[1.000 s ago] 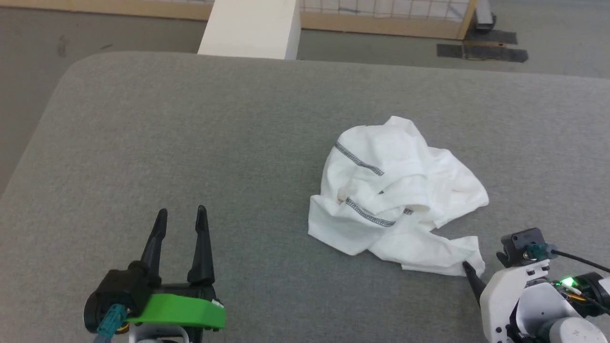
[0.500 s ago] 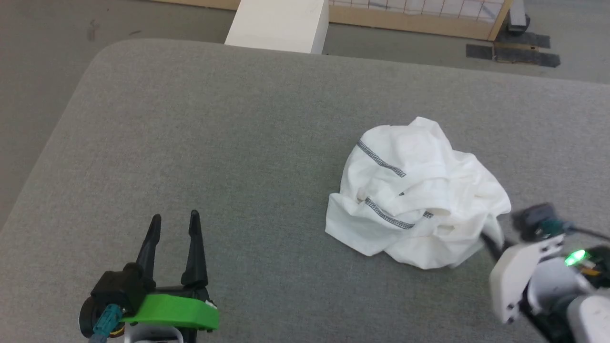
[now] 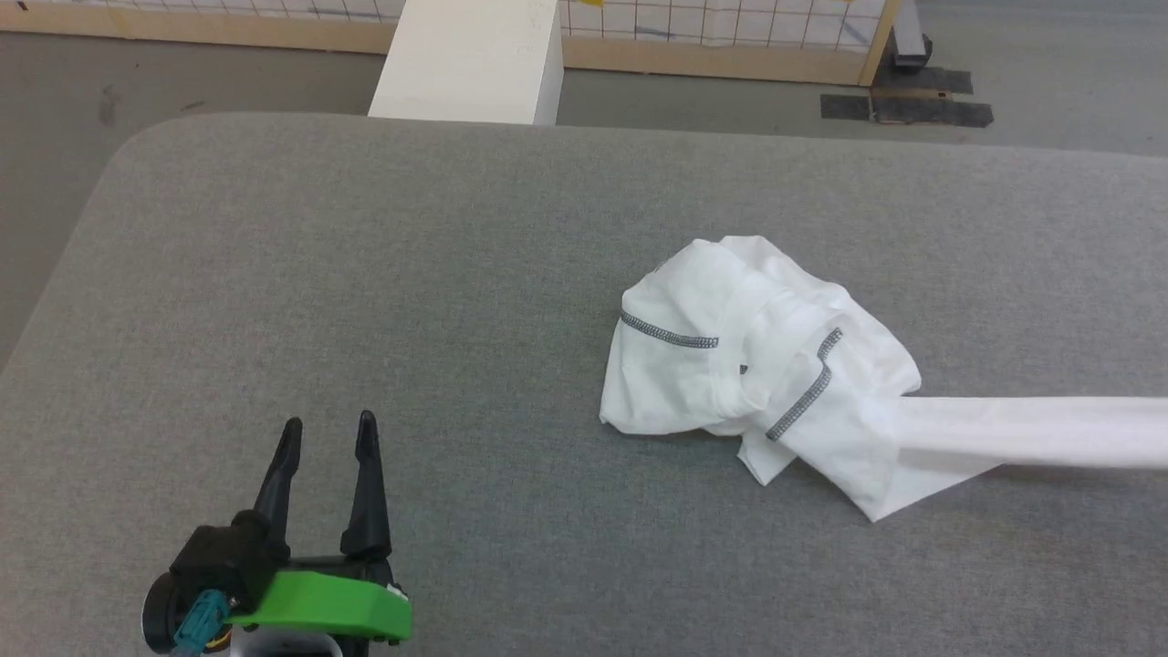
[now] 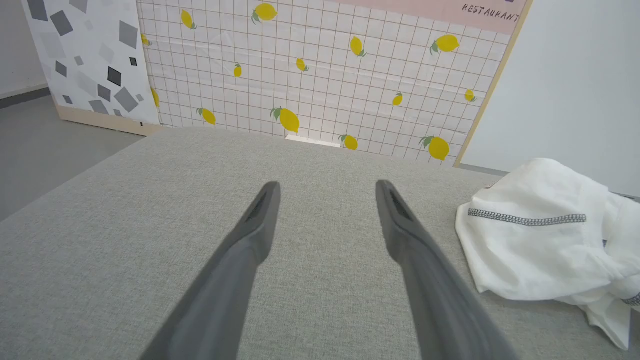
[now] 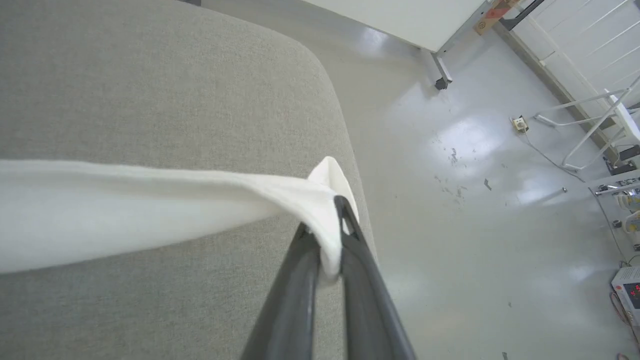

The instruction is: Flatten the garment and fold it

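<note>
Item: the garment [image 3: 757, 383], a white thin T-shirt with grey zigzag seams [image 3: 671, 341], lying on the right half of the grey padded table [image 3: 365, 255], well in from its far and near edges. Condition: mostly a crumpled heap resting on the table; one end runs out as a taut, lifted band [image 3: 1031, 429] toward the table's right edge, with its shadow on the table beneath. Right gripper [image 5: 324, 227]: clenched on the tip of that band, cloth pinched between its two dark fingers, above the table's rounded right-hand corner with bare floor [image 5: 450, 200] beyond. The hold likely serves to draw the heap open sideways, a first part of flattening. Left gripper [image 3: 329, 422]: released, fingers spread and holding nothing, low over the table's near-left area, well apart from the heap; probably placed to take an opposite edge. White box [image 3: 474, 64]: beyond the table's far edge, not involved. Status: flattening judged barely begun, folding not yet started. Risk: thin fabric may slip from so small a pinch, or the whole heap may drag across the table rather than unfurl.
</note>
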Robot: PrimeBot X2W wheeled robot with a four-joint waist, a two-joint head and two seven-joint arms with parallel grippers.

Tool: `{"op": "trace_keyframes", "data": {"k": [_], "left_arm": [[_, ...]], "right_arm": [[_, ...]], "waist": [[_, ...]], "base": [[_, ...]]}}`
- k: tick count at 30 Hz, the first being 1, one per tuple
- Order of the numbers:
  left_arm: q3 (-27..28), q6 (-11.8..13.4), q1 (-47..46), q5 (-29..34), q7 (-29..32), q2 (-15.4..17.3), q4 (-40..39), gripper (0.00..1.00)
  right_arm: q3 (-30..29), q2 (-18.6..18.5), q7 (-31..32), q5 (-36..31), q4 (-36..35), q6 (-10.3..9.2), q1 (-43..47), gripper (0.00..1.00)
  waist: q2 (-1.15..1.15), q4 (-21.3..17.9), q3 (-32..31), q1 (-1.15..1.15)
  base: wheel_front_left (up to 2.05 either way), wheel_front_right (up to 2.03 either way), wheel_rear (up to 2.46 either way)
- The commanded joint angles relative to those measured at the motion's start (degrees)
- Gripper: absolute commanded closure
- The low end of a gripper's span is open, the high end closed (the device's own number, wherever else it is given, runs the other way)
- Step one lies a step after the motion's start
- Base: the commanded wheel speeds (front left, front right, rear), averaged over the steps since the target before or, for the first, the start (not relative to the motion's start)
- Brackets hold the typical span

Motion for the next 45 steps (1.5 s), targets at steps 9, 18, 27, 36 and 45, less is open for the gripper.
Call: {"op": "trace_keyframes", "data": {"k": [9, 18, 27, 36, 45], "left_arm": [[-0.15, -1.69, -0.98, 1.25, -0.2, 0.09, 2.13, 0.0], [-0.38, -1.65, -0.04, 0.68, -0.2, -0.06, 2.17, 0.0], [-0.8, -1.45, -1.03, -0.19, -0.2, -0.21, 1.54, 0.0], [-0.47, -1.91, -2.97, 0.19, -0.2, -0.24, 2.12, 0.0], [0.46, -1.75, -2.58, 0.28, -0.21, -0.27, 1.66, 0.0]], "right_arm": [[0.29, 8.5, -10.03, -4.23, 11.33, -0.09, -4.06, 0.0], [14.45, 9.4, -3.72, 7.15, 3.98, -0.09, -6.08, 0.0], [23.19, 11.28, 11.33, 16.78, -3.16, -0.09, -1.03, 0.0], [29.78, 9.29, 10.89, 13.54, 4.03, -0.09, -2.06, 1.0], [27.49, 4.56, 3.21, 11.52, -1.51, -0.09, -11.82, 1.0]], "waist": [[0.0, 0.53, 1.12, 0.0], [0.0, -0.49, -1.0, 0.0], [0.0, 0.84, 1.91, 0.0], [0.0, 2.25, 4.22, 0.0], [0.0, 1.47, 3.9, 0.0]], "base": [[0.0, 0.0, 0.0], [0.0, 0.0, 0.0], [0.0, 0.0, 0.0], [0.0, 0.0, 0.0], [0.0, 0.0, 0.0]]}}
